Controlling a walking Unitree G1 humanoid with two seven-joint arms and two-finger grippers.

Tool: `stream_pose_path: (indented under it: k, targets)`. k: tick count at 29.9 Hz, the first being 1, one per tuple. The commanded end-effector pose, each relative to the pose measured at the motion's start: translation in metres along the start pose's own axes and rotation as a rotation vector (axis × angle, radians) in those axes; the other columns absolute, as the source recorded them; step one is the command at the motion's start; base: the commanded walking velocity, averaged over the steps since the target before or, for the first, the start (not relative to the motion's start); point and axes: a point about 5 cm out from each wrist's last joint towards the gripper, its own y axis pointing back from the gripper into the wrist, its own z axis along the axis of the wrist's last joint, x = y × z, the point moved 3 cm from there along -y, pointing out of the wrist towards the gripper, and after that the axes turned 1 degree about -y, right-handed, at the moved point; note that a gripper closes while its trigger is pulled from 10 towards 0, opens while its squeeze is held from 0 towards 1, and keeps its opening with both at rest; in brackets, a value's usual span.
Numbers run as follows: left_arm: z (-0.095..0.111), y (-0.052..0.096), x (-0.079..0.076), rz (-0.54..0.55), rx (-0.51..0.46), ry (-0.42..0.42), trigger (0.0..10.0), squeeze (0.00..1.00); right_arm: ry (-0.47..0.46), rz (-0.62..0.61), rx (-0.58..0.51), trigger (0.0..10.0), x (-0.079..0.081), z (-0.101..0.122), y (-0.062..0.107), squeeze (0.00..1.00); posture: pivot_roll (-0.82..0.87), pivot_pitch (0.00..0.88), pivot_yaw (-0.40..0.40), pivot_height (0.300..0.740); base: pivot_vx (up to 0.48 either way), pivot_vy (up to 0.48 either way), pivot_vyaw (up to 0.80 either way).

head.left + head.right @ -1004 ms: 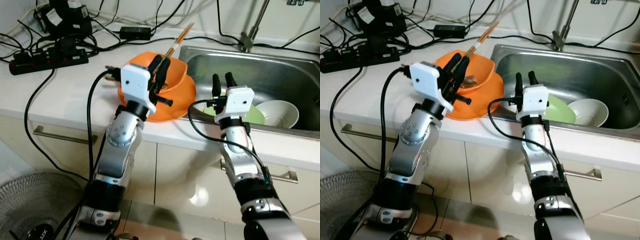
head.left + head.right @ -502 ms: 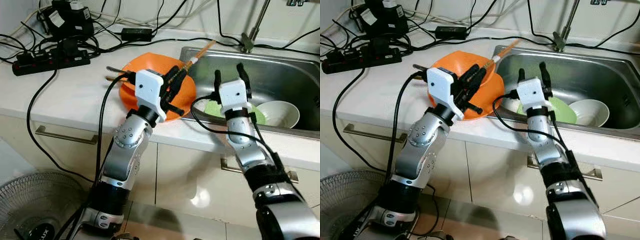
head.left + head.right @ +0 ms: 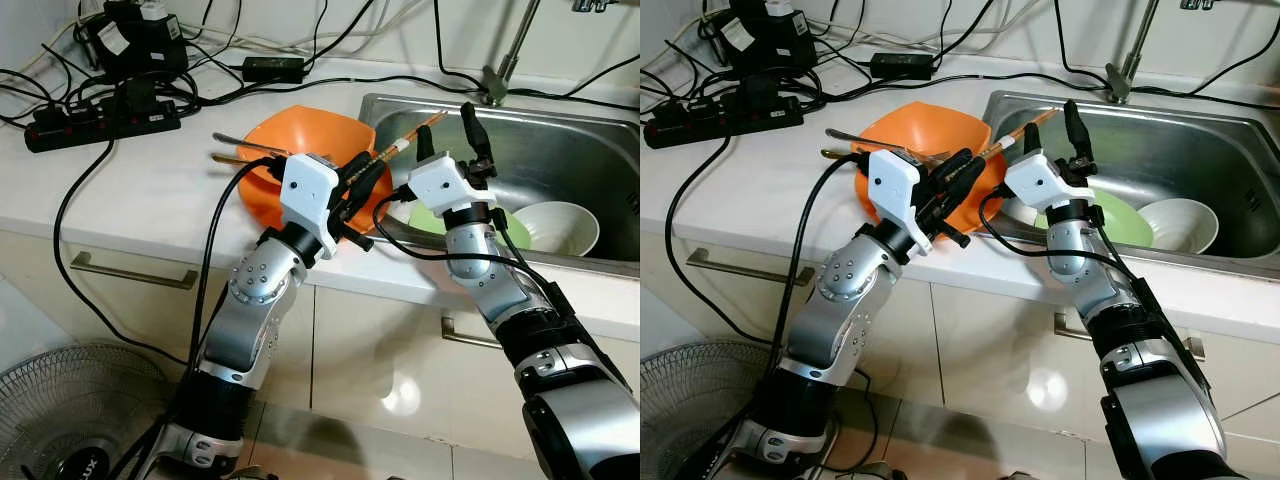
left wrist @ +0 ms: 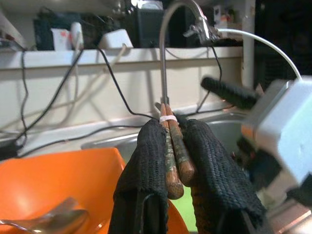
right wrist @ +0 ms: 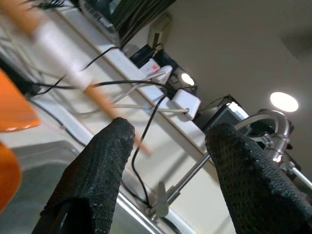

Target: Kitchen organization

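Your L gripper (image 3: 362, 182) is clamped on the chopsticks (image 3: 405, 143), tips out over the sink (image 3: 560, 150) by the orange bowl (image 3: 300, 150). R gripper (image 3: 446, 130) is spread wide beside them. Risk: R fingers knock the pair, it slips.

A pair of brown chopsticks (image 3: 395, 152), bound by a white band, slants up and to the right from the left gripper (image 3: 362, 180) that clamps its lower end, its tips reaching over the left part of the sink (image 3: 560, 140). The orange bowl (image 3: 290, 150) sits on the counter just left of the sink, with metal cutlery (image 3: 245, 150) resting in it. In the sink lie a green plate (image 3: 505, 228) and, to its right, a white bowl (image 3: 560, 225).
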Motion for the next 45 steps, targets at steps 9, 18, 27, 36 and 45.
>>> stream_pose_path:
  k: [9,18,27,36,45]
  targets:
    - [0.01,-0.001,0.012,0.084,-0.042,-0.054,10.0,0.0,0.071,-0.002,-0.006,10.0,-0.002,-0.005,0.003,0.0,0.11,0.025,0.023,0.74,0.0,0.0,0.0]
    - [0.012,-0.002,-0.002,-0.009,-0.043,-0.08,10.0,0.0,0.159,0.033,-0.04,10.0,0.004,-0.002,0.002,0.0,0.12,0.035,0.025,0.74,0.0,0.0,0.0]
    - [0.008,0.001,-0.015,-0.11,-0.006,-0.084,10.0,0.0,0.237,0.047,-0.054,10.0,0.005,-0.004,0.001,0.0,0.12,0.024,0.028,0.74,0.0,0.0,0.0]
    - [0.001,0.005,-0.025,-0.182,0.045,-0.084,10.0,0.0,0.262,0.009,-0.06,10.0,-0.004,-0.003,-0.004,0.0,0.12,0.007,0.034,0.74,0.0,0.0,0.0]
    - [0.006,0.004,-0.022,-0.161,0.033,-0.105,10.0,0.0,0.281,0.006,-0.075,2.5,-0.007,-0.003,-0.006,0.0,0.12,0.007,0.035,0.74,0.0,0.0,0.0]
